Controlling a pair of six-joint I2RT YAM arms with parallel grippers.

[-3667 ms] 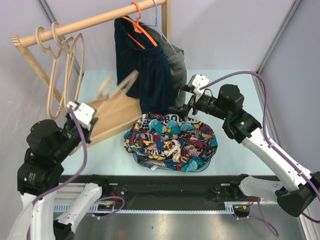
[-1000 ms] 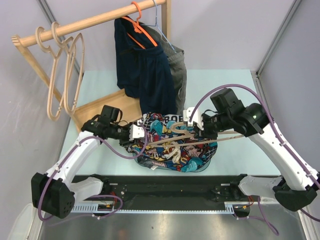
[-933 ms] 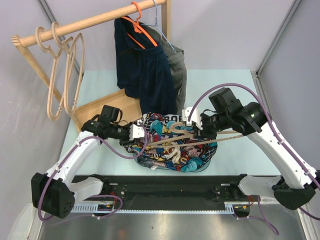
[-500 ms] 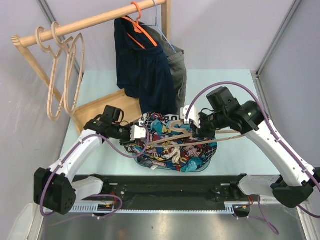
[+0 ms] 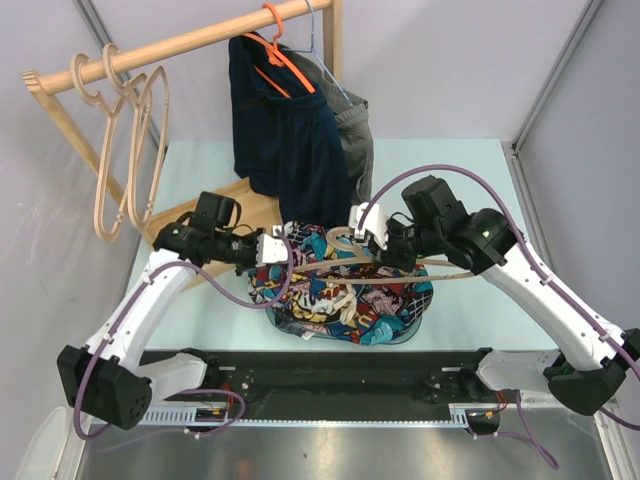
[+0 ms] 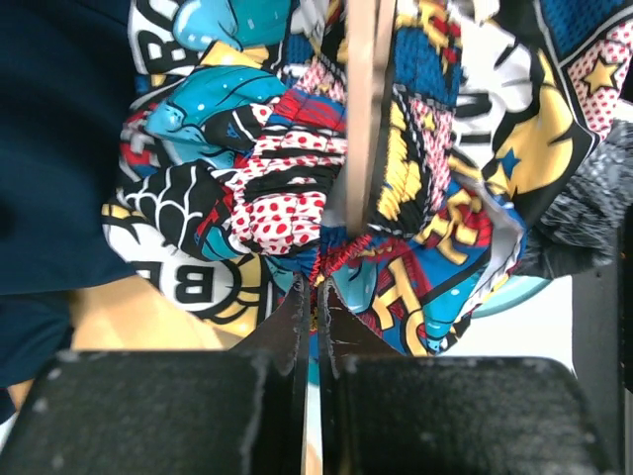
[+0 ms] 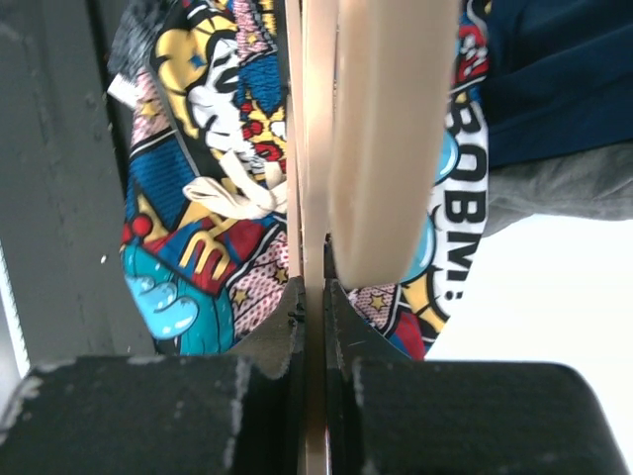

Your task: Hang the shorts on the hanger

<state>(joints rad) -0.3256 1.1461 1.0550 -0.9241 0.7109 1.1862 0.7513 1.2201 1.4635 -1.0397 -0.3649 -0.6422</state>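
From the overhead camera, I see the shorts (image 5: 345,295) lying in a crumpled heap on the pale table (image 5: 480,170), in front of the navy garment (image 5: 290,150) that hangs from the wooden rail (image 5: 180,45). The hanger (image 5: 450,272) lies slantwise across the top of the heap, hook end toward the rail. The right gripper (image 5: 372,238) grips it near the hook. The left gripper (image 5: 272,250) sits at the left edge of the fabric. Two spare wooden hangers (image 5: 120,140) hang at the rail's left end. In the left wrist camera, the left gripper (image 6: 318,302) has its jaws brought fully together, and the red gathered edge of the shorts (image 6: 247,178) runs into the fingertips, so I read this as a pinch on the cloth. The hanger (image 6: 361,99) crosses the fabric just beyond them, with the navy garment (image 6: 49,129) at the left. In the right wrist camera, the right gripper (image 7: 315,297) is clamped tight on the thin bar of the hanger (image 7: 386,129), with the shorts (image 7: 208,148) beneath it and the navy garment (image 7: 564,79) to one side.
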